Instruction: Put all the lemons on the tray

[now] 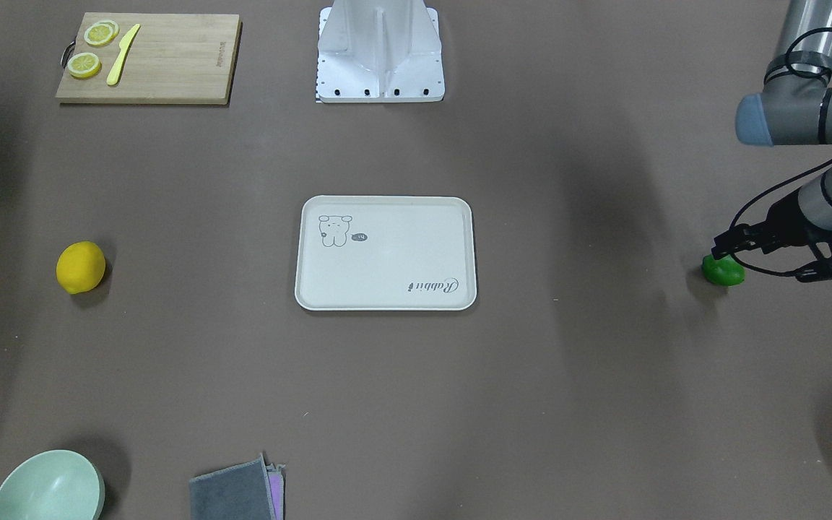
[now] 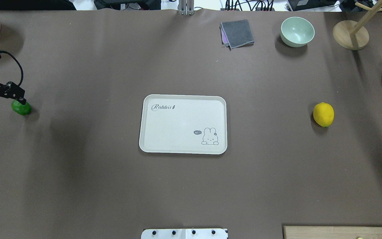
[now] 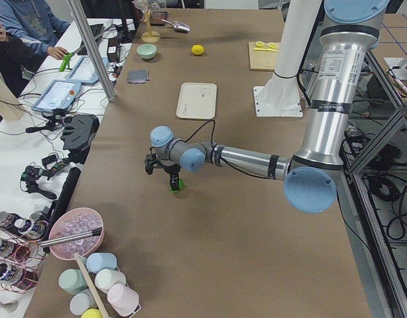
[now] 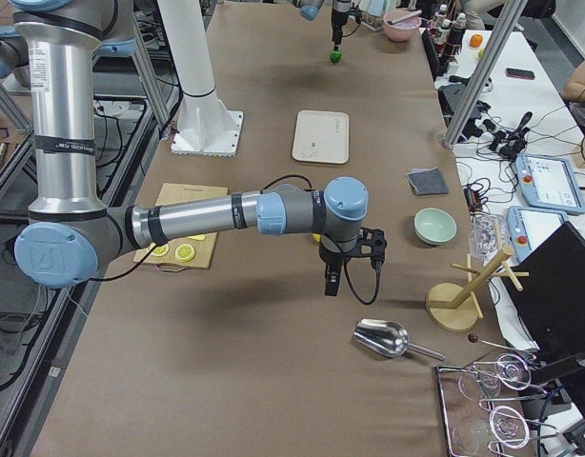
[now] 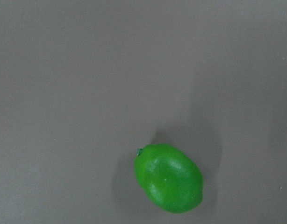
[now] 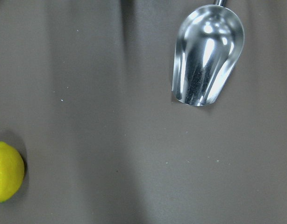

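Two lemons, both lying on the bare brown worktop (image 2: pixel 78 186), neither one on the tray (image 2: pixel 182 96). Finding that tray at the middle of the worktop, flat, with nothing resting on it.

Spotting the green lemon (image 2: pixel 22 108) far out on the left side, well apart from the tray. Hanging just above it, the left pincer (image 2: pixel 21 99), pointing down, its tip overlapping the fruit's far edge in the overhead view. Looking straight down from the left wrist camera, catching only the green lemon on brown cover and no fingers. Standing wide apart, this pincer is not touching the fruit.

Spotting the yellow lemon (image 2: pixel 323 114) on the right side, likewise well apart from the tray. Hanging above the worktop between that lemon and a metal scoop (image 6: pixel 206 56), the right pincer (image 4: pixel 331 284), showing only in the side view, again standing wide apart.

Lying along the far edge, a folded grey cloth (image 2: pixel 237 33) and a pale green bowl (image 2: pixel 297 31); sitting at the near right corner, a wooden board (image 1: pixel 163 61) carrying lemon slices (image 1: pixel 84 65) and a yellow knife (image 1: pixel 123 54).
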